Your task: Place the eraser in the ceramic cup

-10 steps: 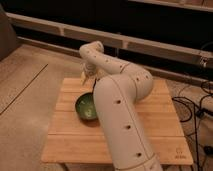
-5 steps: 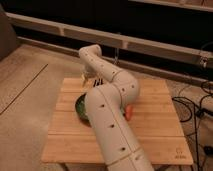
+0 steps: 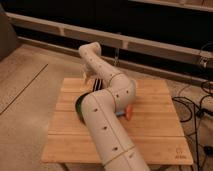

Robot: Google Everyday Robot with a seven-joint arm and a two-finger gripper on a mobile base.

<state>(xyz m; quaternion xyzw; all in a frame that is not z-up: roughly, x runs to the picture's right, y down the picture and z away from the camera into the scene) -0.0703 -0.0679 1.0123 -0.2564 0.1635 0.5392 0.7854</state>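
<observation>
My arm rises from the bottom of the camera view, bends over the middle of the wooden table (image 3: 155, 130) and reaches back to its far left part. The gripper (image 3: 89, 76) hangs there, pointing down just above the tabletop, and nothing shows between its fingers. Just right of it lies the eraser (image 3: 98, 84), a small dark block with pale stripes, partly covered by the arm. The ceramic cup is hidden from view.
A green bowl (image 3: 78, 105) peeks out from behind the arm at the table's left middle. An orange object (image 3: 129, 113) and a bit of something blue (image 3: 120, 114) lie right of the arm. Cables (image 3: 197, 107) trail on the floor at the right.
The arm has swung its elbow from the right toward the table's middle. The gripper has stayed over the far left part of the table, now slightly lower.
</observation>
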